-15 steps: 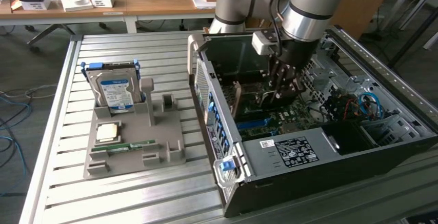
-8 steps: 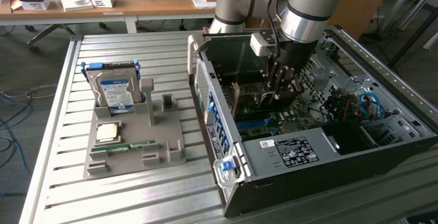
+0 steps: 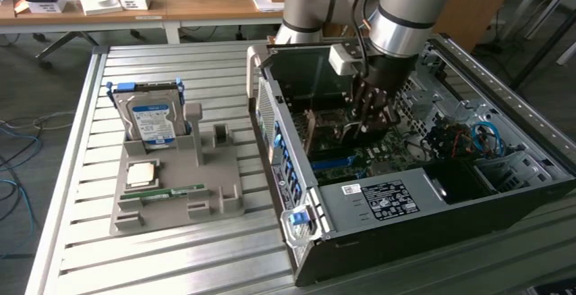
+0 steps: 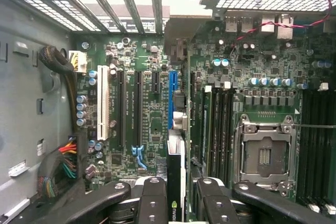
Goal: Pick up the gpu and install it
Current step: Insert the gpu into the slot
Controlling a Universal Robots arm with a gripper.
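Exterior view: the arm reaches down into the open computer case [image 3: 360,234] on the exterior view's right. The gripper [image 3: 371,102] hangs over the board inside, upper centre of the frame. A grey tray [image 3: 216,204] on the exterior view's left holds the hard drive [image 3: 153,123] and memory stick [image 3: 175,192].

Wrist view: the fingers [image 4: 152,200] are pressed onto the gpu [image 4: 175,163], pinching it edge-on, one on each side. The card edge lines up with the blue slot [image 4: 172,90] on the motherboard [image 4: 147,124]. Cannot tell if it touches.

Judgement: seating step. Done well, the card is square to the slot and the bracket end meets the rear opening. Pressure straight, even, no tilt.
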